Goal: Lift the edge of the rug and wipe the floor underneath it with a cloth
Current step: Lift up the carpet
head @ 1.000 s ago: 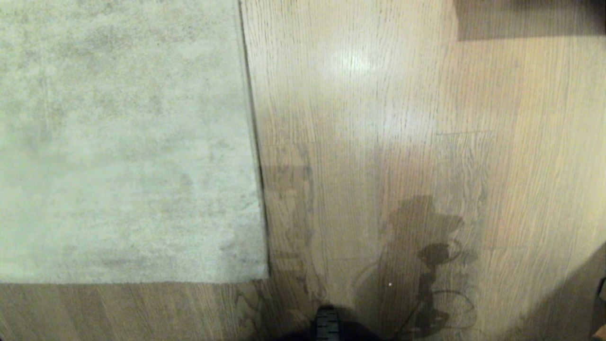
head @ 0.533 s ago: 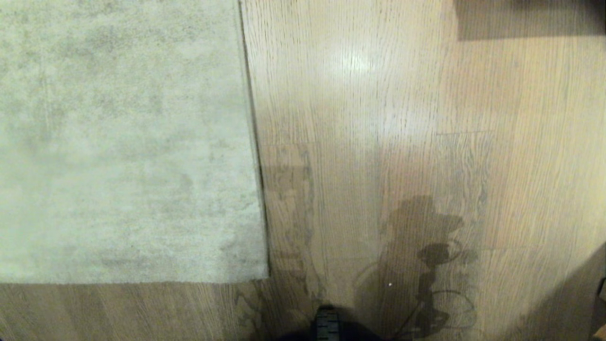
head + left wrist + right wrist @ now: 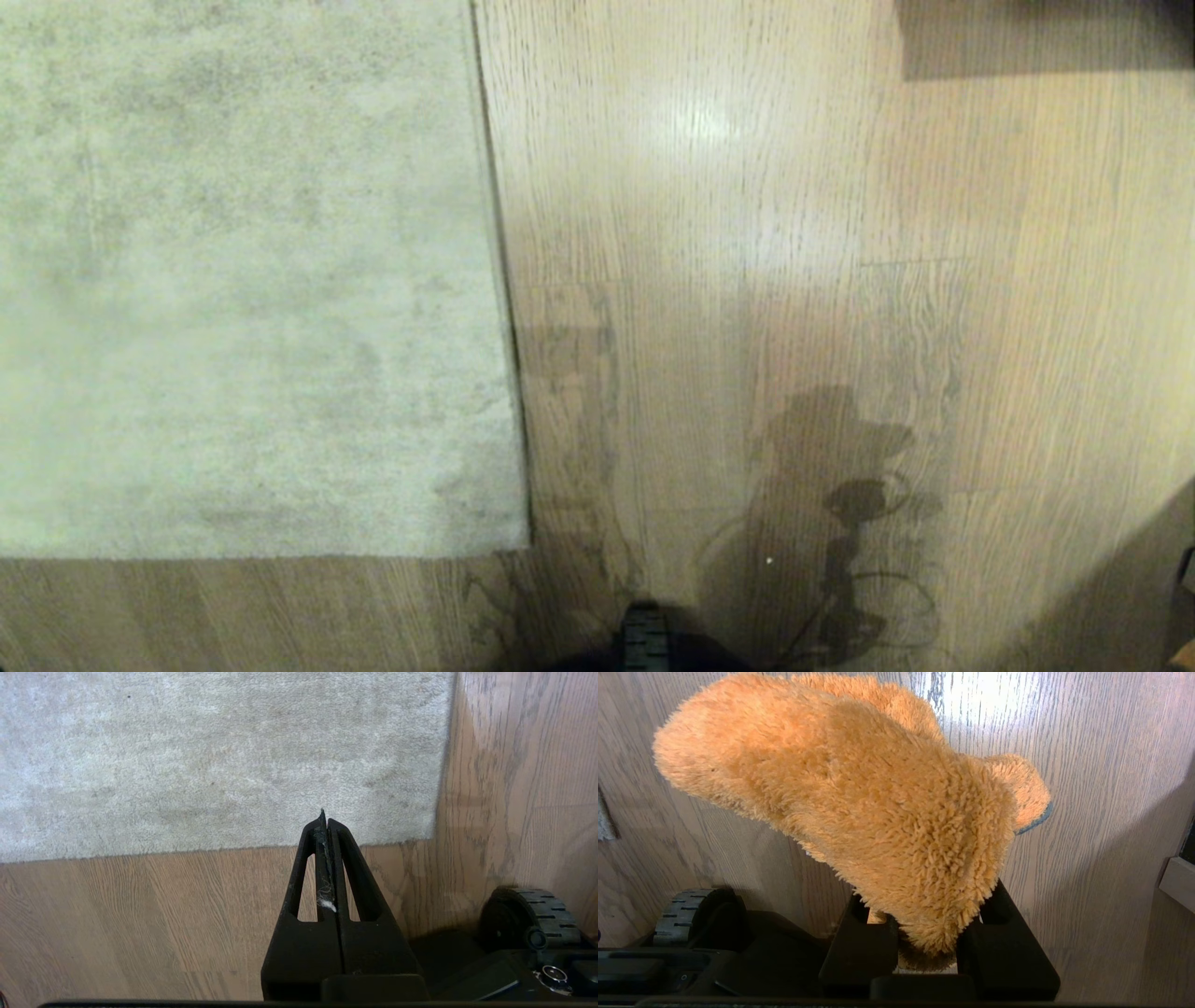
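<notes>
Right gripper (image 3: 924, 933) pinches the fluffy orange cloth (image 3: 859, 807), held above the floor (image 3: 747, 233), off the rug. Left gripper (image 3: 325, 826) has fingers pressed together, empty, hanging over the rug edge (image 3: 187, 851) near its corner. Rug lies flat on the planks, robot's base wheel (image 3: 537, 914) nearby.

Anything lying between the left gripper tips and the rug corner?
Nothing: in the left wrist view only bare floor and flat rug pile separate the shut left gripper from the rug corner.
</notes>
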